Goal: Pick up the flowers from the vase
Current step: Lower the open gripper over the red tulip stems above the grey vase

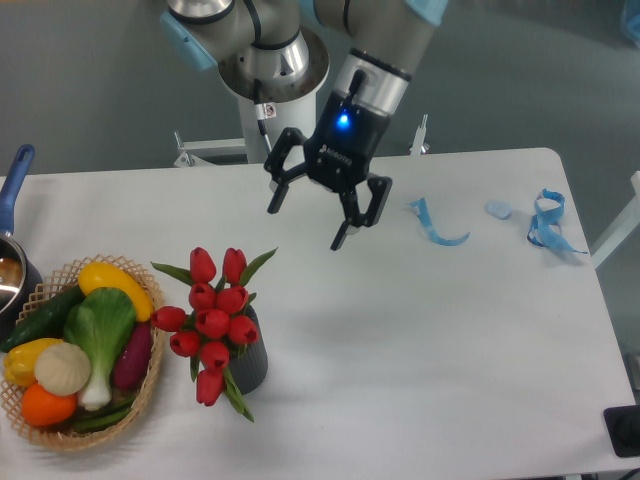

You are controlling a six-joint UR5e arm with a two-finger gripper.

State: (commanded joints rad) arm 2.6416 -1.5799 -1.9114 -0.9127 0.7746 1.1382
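While your gripper (307, 223) hung spread above the white table (420, 330), blue ribbons (545, 222) lay far right. Grey wall stood behind.

The arm (375, 45) is built of grey metal tubes with pale blue caps at the joints, and it rises from a round silver base (270, 70) on a white post (282, 130) with a thin black cable and a small label. Its wrist is a silver-and-black cylinder with a glowing blue light (344, 121). The gripper (307, 219) is black, with white lettering on its body and two jointed black fingers (345, 228).
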